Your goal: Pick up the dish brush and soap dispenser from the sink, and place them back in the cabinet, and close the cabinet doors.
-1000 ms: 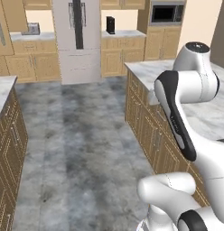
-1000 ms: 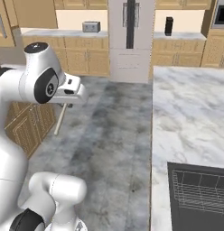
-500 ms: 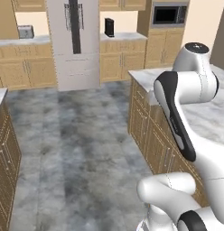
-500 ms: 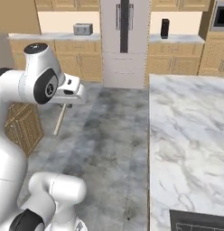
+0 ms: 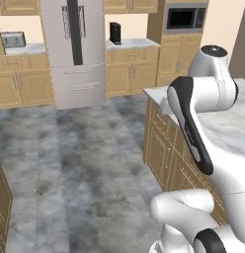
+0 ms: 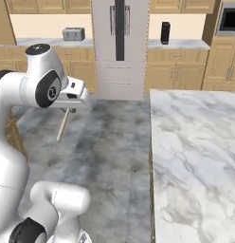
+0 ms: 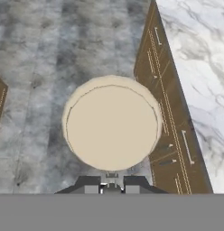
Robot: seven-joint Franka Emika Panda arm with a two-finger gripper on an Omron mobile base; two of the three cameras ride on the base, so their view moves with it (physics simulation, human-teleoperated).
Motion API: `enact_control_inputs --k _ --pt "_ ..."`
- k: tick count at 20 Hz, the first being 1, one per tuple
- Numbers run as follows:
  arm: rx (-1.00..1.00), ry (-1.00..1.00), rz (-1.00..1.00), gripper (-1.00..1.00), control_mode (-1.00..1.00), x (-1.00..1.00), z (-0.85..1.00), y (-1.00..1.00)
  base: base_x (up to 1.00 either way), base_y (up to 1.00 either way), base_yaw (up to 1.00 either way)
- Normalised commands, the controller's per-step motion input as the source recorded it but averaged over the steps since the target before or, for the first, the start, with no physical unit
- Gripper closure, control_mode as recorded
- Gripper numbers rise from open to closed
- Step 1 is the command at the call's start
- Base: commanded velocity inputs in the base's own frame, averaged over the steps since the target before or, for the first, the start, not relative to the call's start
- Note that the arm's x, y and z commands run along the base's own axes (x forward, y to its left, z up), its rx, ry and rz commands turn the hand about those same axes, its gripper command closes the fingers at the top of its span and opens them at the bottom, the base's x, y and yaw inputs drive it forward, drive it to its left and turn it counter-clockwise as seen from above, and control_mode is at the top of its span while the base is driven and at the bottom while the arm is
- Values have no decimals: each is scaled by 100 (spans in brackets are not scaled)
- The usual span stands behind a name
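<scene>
Clamped shut on one dish brush [image 7: 112, 126], the gripper [image 7: 111, 186] carries it above the grey floor [image 7: 46, 54]; the brush's thin pale handle [image 6: 63, 124] hangs down slantwise from the hand. Going rightward along the far wall stand one toaster [image 6: 73, 33], one refrigerator [image 6: 120, 47], one black box [image 6: 165, 32] and one microwave [image 6: 230, 19]. One marble counter [image 6: 195, 156] fills the right.

A wide grey stone floor [image 6: 114, 142] lies open ahead toward the fridge [image 6: 120, 47] at 12 o'clock. A marble island worktop [image 6: 195, 156] blocks the 3 o'clock side (its tan drawer fronts [image 5: 164, 153] edge the aisle). The dish brush [image 7: 111, 124] hangs below the pincer, above bare floor.
</scene>
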Motion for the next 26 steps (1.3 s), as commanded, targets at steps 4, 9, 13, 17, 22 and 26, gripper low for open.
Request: enact_control_inputs --k 4,9,13,17,22,26 --pt "0 0 0 100 100 0 0 0 91 -16 -11" --pt "0 0 0 100 100 0 0 0 100 -17 -9" --pt "0 0 0 100 100 0 0 0 100 -19 -6" --pt "0 0 0 100 100 0 0 0 97 -15 -4" --pt "0 0 0 100 100 0 0 0 61 -3 7" --pt "0 0 0 100 100 0 0 0 5 -26 48"
